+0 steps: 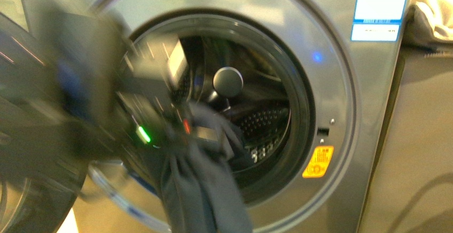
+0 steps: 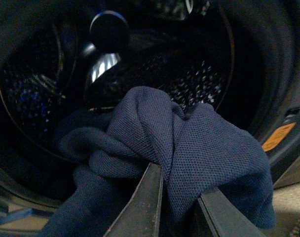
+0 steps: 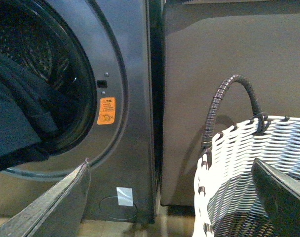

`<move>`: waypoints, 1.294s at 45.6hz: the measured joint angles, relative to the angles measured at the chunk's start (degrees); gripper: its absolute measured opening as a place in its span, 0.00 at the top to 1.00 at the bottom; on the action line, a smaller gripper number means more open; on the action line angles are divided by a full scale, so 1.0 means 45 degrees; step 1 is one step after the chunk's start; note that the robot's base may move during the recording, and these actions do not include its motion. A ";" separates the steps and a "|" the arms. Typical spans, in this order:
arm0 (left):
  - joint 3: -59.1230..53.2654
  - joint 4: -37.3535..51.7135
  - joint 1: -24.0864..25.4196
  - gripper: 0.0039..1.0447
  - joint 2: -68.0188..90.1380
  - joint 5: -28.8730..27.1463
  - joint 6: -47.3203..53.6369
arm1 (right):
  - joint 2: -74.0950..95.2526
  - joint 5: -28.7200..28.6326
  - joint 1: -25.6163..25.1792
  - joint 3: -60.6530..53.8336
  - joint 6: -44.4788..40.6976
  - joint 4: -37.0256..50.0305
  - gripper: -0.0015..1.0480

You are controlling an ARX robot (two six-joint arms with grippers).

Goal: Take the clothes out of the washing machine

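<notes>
The washing machine (image 1: pixel 342 110) is silver-grey with its round door open and the steel drum (image 1: pixel 267 126) showing. My left gripper (image 1: pixel 200 134) is at the drum mouth, blurred, shut on the clothes (image 1: pixel 205 190), a dark navy garment that hangs limp over the lower rim. In the left wrist view the clothes (image 2: pixel 189 148) bunch between my fingers (image 2: pixel 145 207), in front of the drum (image 2: pixel 189 79). In the right wrist view my right gripper (image 3: pixel 174 197) is open and empty, low beside the washing machine (image 3: pixel 125 98), and the clothes (image 3: pixel 17 123) show at the drum mouth.
A white-and-grey woven basket (image 3: pixel 248 168) with a dark handle stands to the right of the washer, under my right gripper's far finger. A dark panel (image 3: pixel 229 59) stands behind it. The open door (image 1: pixel 32 153) is at the left. Beige fabric (image 1: pixel 432 14) lies at the top right.
</notes>
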 joint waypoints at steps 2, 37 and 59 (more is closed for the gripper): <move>0.0102 -0.0408 -0.0083 0.91 -0.0534 0.0228 -0.0097 | 0.0000 -0.0005 0.0000 0.0000 0.0000 0.0000 0.07; 0.7995 -0.6309 -0.3177 0.91 -0.1559 0.2166 -0.0763 | 0.0000 -0.0005 0.0000 0.0000 0.0000 0.0000 0.07; 1.4285 -0.8990 -0.3682 0.91 0.0709 0.1987 -0.0865 | 0.0000 -0.0005 0.0000 0.0000 0.0000 0.0000 0.07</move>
